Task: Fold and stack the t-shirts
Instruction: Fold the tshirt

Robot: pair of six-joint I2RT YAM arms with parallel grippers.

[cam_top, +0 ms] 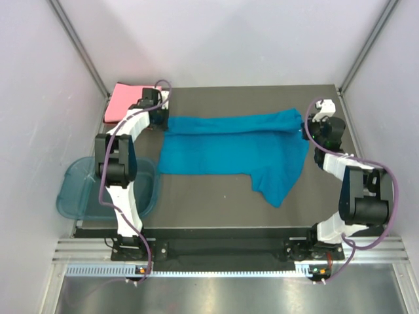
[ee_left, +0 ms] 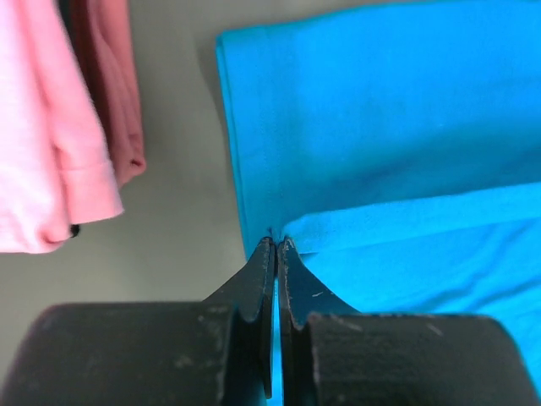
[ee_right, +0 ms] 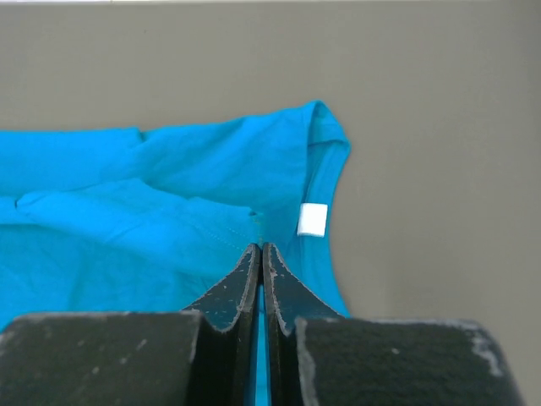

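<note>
At the far left we see a translucent blue tub overhanging the near-left edge of the bench, right beside the work. Behind it, at the far-left corner, the salmon-pink t-shirt lies in a compact layered pile, which we take to be already folded. Just beside it, the left pincer is clenched on the left end of the teal t-shirt, with cloth showing between its fingers where a folded-over band meets the layer below. The teal t-shirt lies across the middle of the bench, a strip doubled along its far edge and a loose flap trailing toward the near right. At the right end, the right pincer is likewise clamped on the teal cloth near the collar, close to the white neck label. We judge a lengthwise fold to be in hand. The next move calls for both ends to travel together and evenly, keeping the cloth taut so the crease lies straight, and the trailing flap needs bringing in.
</note>
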